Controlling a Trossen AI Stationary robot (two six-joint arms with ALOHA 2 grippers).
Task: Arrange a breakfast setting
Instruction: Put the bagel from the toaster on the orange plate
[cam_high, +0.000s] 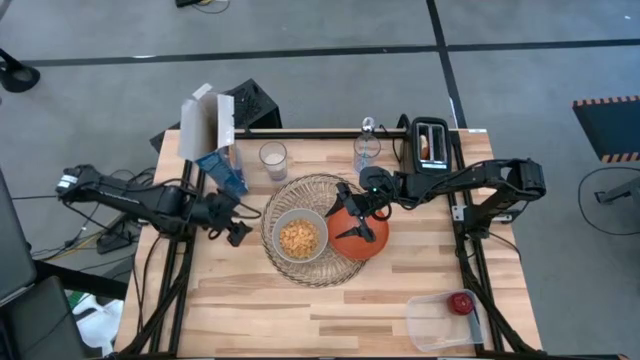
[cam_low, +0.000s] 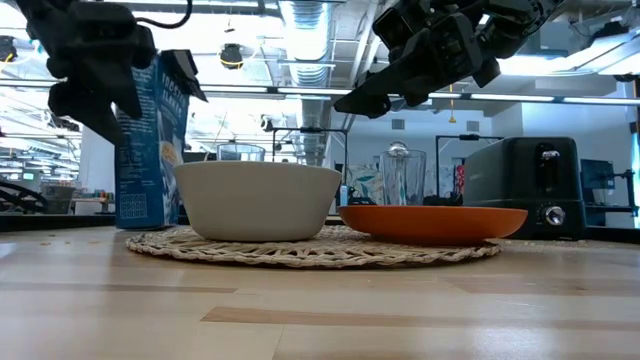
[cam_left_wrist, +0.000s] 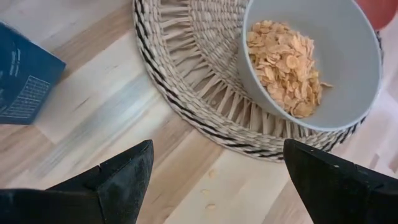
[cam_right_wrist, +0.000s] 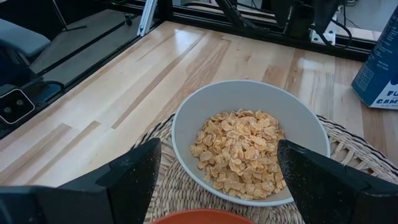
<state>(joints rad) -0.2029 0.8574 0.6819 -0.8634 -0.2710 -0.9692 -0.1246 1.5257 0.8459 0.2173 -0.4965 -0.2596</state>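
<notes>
Two wrist views show cereal flakes in the pale grey bowl (cam_right_wrist: 250, 146), hidden in the low view, where only its wall on the woven mat (cam_low: 310, 247) shows. Right gripper (cam_high: 358, 213) hovers over the orange plate (cam_high: 357, 240), jaws wide, empty. Left gripper (cam_high: 233, 222), left of the mat, likewise spread and empty. Cereal box (cam_right_wrist: 380, 62) lettering is cut off.

Round woven mat (cam_high: 318, 245) of pale fibre with dark edging, flat at mid-table. Pale grey bowl (cam_high: 300, 236), upright on the mat, partly filled with golden cereal flakes (cam_right_wrist: 239, 152). Orange plate (cam_high: 358, 237) flat just beside the bowl, overlapping the mat's edge. Small red apple (cam_high: 461, 302) well apart, inside a clear container near the table's corner.
</notes>
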